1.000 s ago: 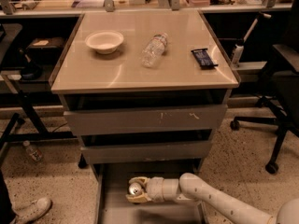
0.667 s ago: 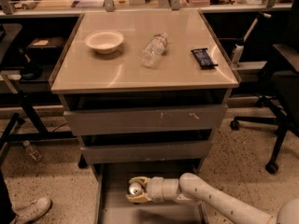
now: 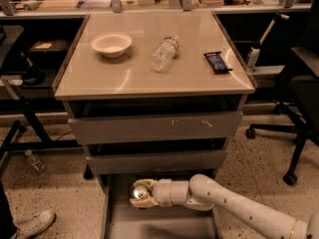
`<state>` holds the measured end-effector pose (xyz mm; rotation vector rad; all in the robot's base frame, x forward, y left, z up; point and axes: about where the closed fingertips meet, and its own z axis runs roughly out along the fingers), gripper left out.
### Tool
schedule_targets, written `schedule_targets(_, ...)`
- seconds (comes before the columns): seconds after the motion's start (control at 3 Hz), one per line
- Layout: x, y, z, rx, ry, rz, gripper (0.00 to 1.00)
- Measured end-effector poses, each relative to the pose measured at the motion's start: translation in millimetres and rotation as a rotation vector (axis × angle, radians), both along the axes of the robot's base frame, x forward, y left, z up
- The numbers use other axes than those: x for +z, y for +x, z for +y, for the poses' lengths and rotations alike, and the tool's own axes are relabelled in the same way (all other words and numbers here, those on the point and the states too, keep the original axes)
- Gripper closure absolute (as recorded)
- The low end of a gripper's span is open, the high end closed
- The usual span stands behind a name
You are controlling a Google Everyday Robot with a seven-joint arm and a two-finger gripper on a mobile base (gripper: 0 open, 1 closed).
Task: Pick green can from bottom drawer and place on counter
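The bottom drawer (image 3: 158, 225) is pulled open at the foot of the grey cabinet, showing its flat grey floor. My gripper (image 3: 140, 194) reaches into it from the right on the white arm, low over the drawer's back left part. Its two pale fingers (image 3: 143, 184) sit on either side of a small round silvery top, which I take for the green can (image 3: 141, 195). The can's green side is hidden. The beige counter (image 3: 149, 81) lies above the drawers.
On the counter are a white bowl (image 3: 111, 44), a clear water bottle (image 3: 164, 53) lying on its side and a dark wrapped bar (image 3: 217, 62). An office chair (image 3: 305, 83) stands at the right. A bottle (image 3: 36, 161) and a shoe (image 3: 34, 224) are on the floor at the left.
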<state>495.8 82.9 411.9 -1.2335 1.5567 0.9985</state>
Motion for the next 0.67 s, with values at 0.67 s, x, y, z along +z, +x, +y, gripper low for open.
schedule_targets(0.67,106.6,7.9,22.6,0.02,-0.067,-0.075,1.0)
